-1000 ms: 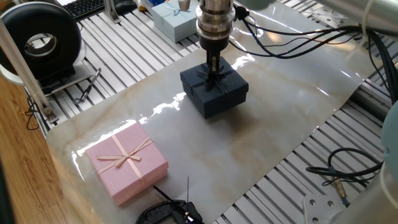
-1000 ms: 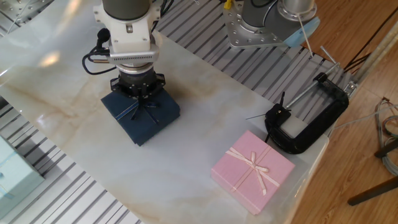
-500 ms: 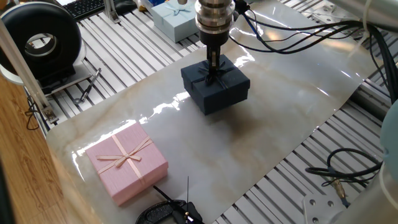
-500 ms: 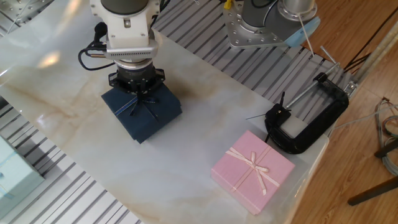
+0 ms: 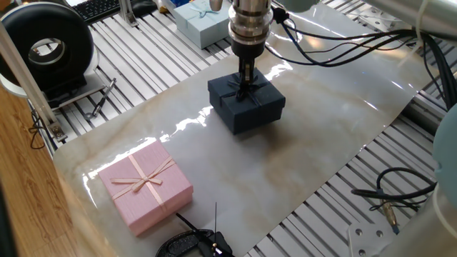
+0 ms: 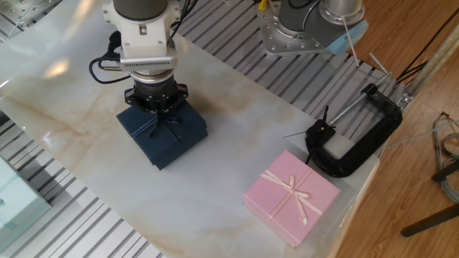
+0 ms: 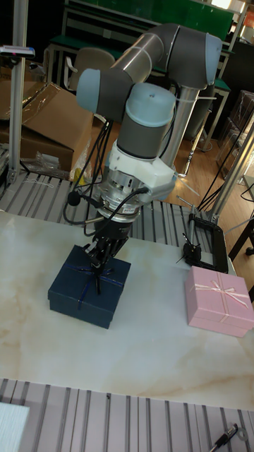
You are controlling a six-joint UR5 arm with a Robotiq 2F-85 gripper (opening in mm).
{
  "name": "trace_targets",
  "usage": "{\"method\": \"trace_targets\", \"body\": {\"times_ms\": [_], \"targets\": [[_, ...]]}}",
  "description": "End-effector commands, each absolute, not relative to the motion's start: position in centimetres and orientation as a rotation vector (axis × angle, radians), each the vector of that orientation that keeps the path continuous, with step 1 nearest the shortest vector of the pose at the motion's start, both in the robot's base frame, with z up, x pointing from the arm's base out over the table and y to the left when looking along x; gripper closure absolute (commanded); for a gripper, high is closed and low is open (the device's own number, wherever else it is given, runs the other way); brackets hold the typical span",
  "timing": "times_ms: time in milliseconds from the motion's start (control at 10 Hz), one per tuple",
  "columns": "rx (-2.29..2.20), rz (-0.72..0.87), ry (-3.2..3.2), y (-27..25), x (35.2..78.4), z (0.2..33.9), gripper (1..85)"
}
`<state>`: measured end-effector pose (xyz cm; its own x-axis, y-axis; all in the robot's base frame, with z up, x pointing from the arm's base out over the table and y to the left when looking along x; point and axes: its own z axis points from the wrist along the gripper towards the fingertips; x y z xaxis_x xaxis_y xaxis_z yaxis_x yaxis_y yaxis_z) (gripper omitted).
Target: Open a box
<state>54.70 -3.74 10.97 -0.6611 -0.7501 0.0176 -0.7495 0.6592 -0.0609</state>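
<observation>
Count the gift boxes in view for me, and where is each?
3. The navy box hangs just above mid-mat from the gripper; the pink box is near the mat's corner by the black clamp; the light blue box is off the mat, behind the arm.

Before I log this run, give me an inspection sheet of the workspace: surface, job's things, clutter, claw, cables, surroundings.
Surface: marble-look sheet on a slatted table.
Job's things: navy box, lid on, bow on top.
Clutter: pink box near the sheet's corner; light blue box on the slats; black clamp.
Claw: claw down at the navy box's bow, gripping it.
Cables: loose black cables on the slats.
Surroundings: keyboard, cardboard box.
</observation>
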Motion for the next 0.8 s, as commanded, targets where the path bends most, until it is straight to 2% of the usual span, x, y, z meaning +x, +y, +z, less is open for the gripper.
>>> {"method": "trace_targets", "body": {"times_ms": [0,100,700], "targets": [[-1.3,-0.125,2.859,-4.1,55.3,13.0,84.3],[-1.277,-0.067,2.852,-3.3,55.1,12.3,84.3],[-1.276,-0.072,2.82,-4.2,55.4,10.6,84.3]]}}
